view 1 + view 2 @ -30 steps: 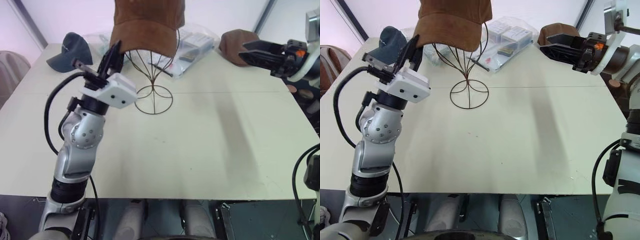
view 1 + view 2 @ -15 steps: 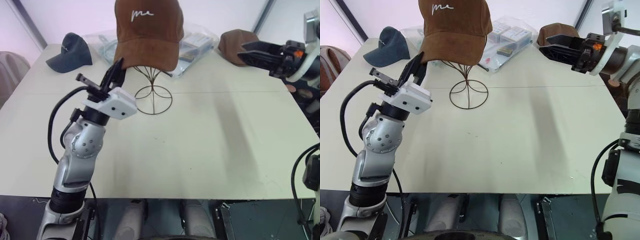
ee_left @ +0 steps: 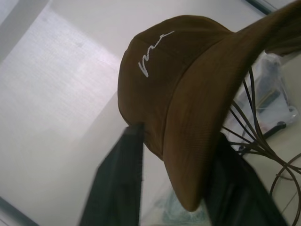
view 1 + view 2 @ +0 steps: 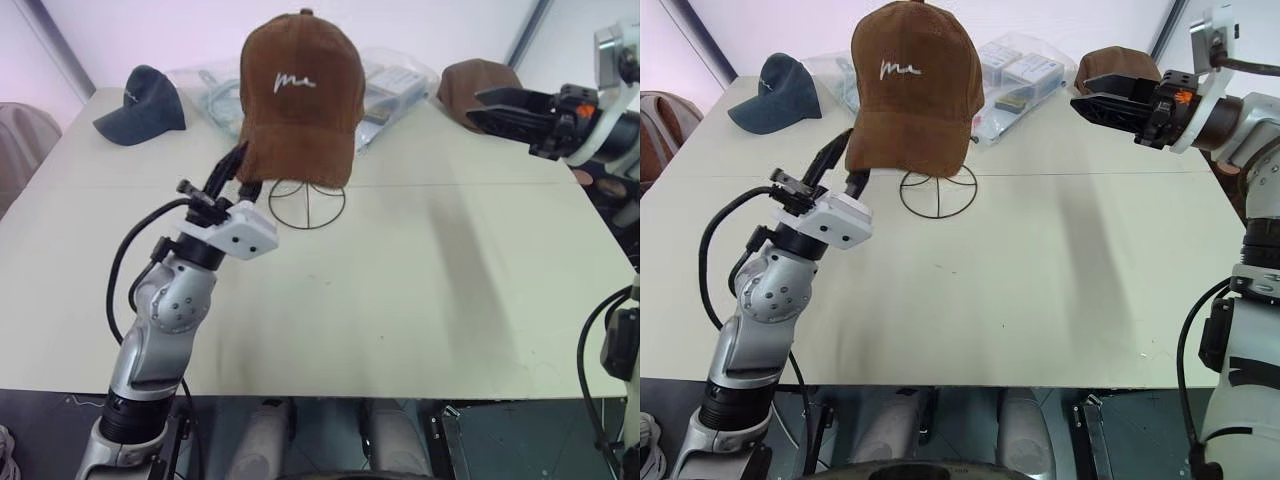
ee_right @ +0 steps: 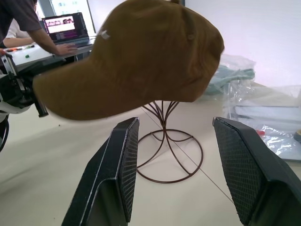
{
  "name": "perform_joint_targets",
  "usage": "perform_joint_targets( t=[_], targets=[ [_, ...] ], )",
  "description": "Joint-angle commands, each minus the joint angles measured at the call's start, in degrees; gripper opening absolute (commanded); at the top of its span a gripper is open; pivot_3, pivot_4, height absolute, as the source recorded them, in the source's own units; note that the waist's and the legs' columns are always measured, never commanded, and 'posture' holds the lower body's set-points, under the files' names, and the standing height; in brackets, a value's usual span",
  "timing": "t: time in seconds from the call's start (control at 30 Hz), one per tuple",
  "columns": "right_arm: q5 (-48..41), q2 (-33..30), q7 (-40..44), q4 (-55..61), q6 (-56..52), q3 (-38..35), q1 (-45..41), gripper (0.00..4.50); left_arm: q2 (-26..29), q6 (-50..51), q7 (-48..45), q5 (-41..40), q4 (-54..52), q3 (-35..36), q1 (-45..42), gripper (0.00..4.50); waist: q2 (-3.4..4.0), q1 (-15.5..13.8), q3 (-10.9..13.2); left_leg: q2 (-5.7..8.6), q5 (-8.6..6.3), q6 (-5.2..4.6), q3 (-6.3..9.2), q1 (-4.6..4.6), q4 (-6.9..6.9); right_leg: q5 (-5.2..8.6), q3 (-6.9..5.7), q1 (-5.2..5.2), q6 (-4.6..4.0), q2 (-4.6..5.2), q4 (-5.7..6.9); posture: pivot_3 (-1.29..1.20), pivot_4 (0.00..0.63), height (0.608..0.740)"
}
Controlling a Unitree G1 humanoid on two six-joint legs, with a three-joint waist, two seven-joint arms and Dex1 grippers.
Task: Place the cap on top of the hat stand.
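Cap [image 4: 302, 95] sits on our hat stand [image 4: 309, 205]; our left claw [image 4: 233, 172] straddles its brim, fingers parted; right claw [image 5: 181, 160] wide at two o'clock.

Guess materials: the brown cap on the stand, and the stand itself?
Cap: looks like rust-brown suede or brushed fabric, going by its matte, napped surface without shine, with white stitched script on the front. Hat stand: thin dark wire, probably metal, with curved rods joining a stem and round ring base; the finish looks brownish, coating unclear.
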State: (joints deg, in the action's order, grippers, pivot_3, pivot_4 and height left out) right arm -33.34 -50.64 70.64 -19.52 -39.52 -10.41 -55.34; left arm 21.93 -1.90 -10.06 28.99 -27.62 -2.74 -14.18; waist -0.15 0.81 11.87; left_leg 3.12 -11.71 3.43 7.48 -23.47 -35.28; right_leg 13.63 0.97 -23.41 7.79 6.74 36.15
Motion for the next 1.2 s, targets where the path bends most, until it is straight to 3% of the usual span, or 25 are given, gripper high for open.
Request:
perform_joint_targets(
  t=[0.03,0.1,0.3,0.5,0.63,0.77,0.9,0.93,1.07,1.2],
  targets=[
    [-0.32,-0.23,-0.06,0.75,0.82,-0.99,-2.21,2.55,-0.15,-1.20,-0.16,-1.09,-1.23,0.10,0.60,3.60,0.00,0.01,0.00,0.00,0.00,0.00,0.00,0.00,0.00,0.00,0.00,0.00,0.00,0.00,0.00,0.00,0.150,0.740],
    [-0.34,-0.21,-0.12,0.90,0.76,-1.00,-2.12,2.55,-0.03,-0.94,-0.40,-1.10,-1.42,0.20,1.63,4.48,0.00,0.01,0.00,0.00,0.00,0.00,0.00,0.00,0.00,0.00,0.00,0.00,0.00,0.00,-0.01,0.00,0.150,0.740],
    [-0.26,0.00,-0.26,0.91,0.82,-0.90,-1.94,2.55,1.29,-1.72,-0.52,-2.02,-3.10,2.85,8.61,4.48,0.00,0.11,0.00,0.00,0.00,0.00,0.00,0.00,0.02,0.00,0.00,-0.01,0.00,0.00,-0.01,0.00,0.150,0.740],
    [-0.45,0.45,-0.32,0.86,0.84,-0.98,-1.44,2.55,2.15,-3.64,-0.34,-5.04,-2.31,7.82,22.37,4.48,0.02,0.15,-0.01,-0.02,0.00,0.00,-0.02,0.01,0.04,0.02,0.03,-0.02,-0.03,0.01,-0.02,0.00,0.150,0.740],
    [-1.25,0.07,0.31,0.68,-0.50,-1.54,-0.27,2.55,-2.90,7.48,-0.66,-17.34,-0.93,17.88,25.26,4.48,0.02,-0.17,-0.01,-0.02,0.00,0.00,-0.02,0.00,0.02,0.12,0.04,-0.02,-0.27,0.01,-0.02,0.00,0.150,0.740],
    [-0.66,-0.77,1.81,1.77,-1.05,-0.72,4.62,2.55,-3.86,24.37,-0.99,-32.51,2.40,30.70,16.45,4.48,-0.11,-0.36,-0.07,-0.04,0.00,0.00,0.06,0.01,-0.04,0.13,-0.08,0.07,-0.25,0.00,0.00,0.00,0.150,0.740],
    [-0.02,0.21,1.16,3.63,-0.46,0.08,9.04,2.55,2.58,37.22,-1.77,-42.26,7.43,39.54,4.87,4.48,-0.13,0.09,-0.05,-0.04,0.01,-0.02,0.07,0.01,-0.27,0.06,-0.09,0.14,-0.13,-0.02,0.06,0.00,0.150,0.740],
    [0.28,0.45,0.87,4.09,-0.19,0.41,10.21,2.55,6.47,39.68,-3.35,-43.01,9.54,40.15,2.81,4.48,-0.13,0.42,-0.05,-0.03,0.01,-0.02,0.06,-0.01,-0.33,-0.02,-0.08,0.14,-0.01,-0.02,0.06,0.00,0.150,0.740],
    [1.90,0.90,0.21,5.61,0.99,1.61,14.05,2.55,19.32,49.03,-11.35,-48.55,15.12,40.20,-2.55,4.48,-0.15,0.92,-0.05,-0.05,0.01,-0.01,-0.04,-0.01,-0.28,-0.08,-0.02,0.09,0.04,-0.05,0.05,0.00,0.150,0.740],
    [2.66,0.99,-0.25,6.27,1.79,2.17,15.82,2.55,26.86,53.04,-18.29,-52.65,16.09,37.18,-4.22,4.48,-0.14,1.51,-0.04,-0.04,0.00,-0.01,-0.06,-0.01,-0.19,-0.06,0.01,0.08,0.06,-0.03,-0.01,0.00,0.150,0.740]
  ],
)
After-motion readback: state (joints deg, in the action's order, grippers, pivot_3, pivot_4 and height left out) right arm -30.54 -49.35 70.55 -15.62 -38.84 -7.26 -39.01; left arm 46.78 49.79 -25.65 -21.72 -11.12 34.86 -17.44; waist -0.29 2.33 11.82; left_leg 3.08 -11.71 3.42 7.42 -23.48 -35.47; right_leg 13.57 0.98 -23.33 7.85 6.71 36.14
